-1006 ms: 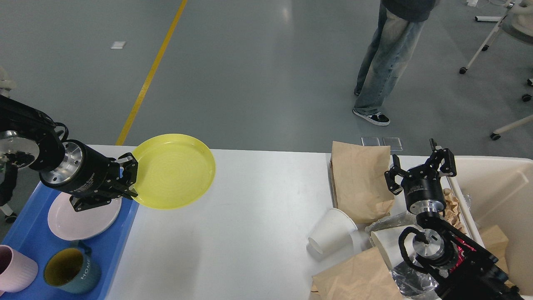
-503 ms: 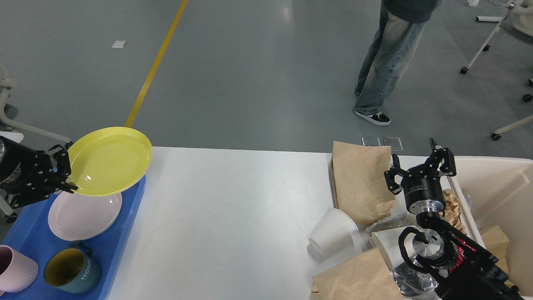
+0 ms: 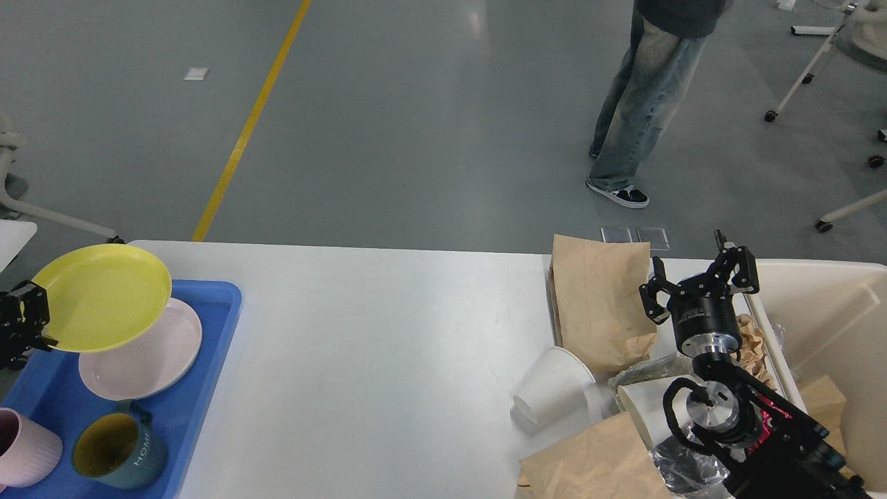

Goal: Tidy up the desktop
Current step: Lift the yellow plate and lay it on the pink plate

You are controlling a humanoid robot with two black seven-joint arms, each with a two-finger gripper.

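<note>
One view, from the head, takes in the whole scene. The bench [image 3: 388, 360], a wide white top with rounded corners, fills the lower half of the frame, and its middle stretch is bare. At its left end sits a blue tray [image 3: 208, 360] holding a pale pink plate [image 3: 149, 360], a teal mug [image 3: 118, 454] with a yellow inside, and a pink ribbed cup [image 3: 24, 447] at the very edge of the frame. The left end effector [image 3: 31, 320] shows only partly at the left border; its fingers are closed on the near rim of a yellow plate [image 3: 104, 294], which hangs tilted above the tray and overlaps the pink plate's far side. On the right, the right end effector [image 3: 698, 281] points away from the camera with its fingers spread wide and nothing between them, above the strip between a tall brown paper bag [image 3: 599, 298] and a beige bin [image 3: 831, 312]. A white paper cup [image 3: 551, 391] lies on its side near the bag's lower end, and a second brown bag [image 3: 596, 461] lies flat at the bottom edge beside crumpled clear plastic [image 3: 682, 464]. Beyond the bench, on the grey floor, stands a person in jeans [image 3: 641, 97], and a yellow line [image 3: 249, 121] runs diagonally.
</note>
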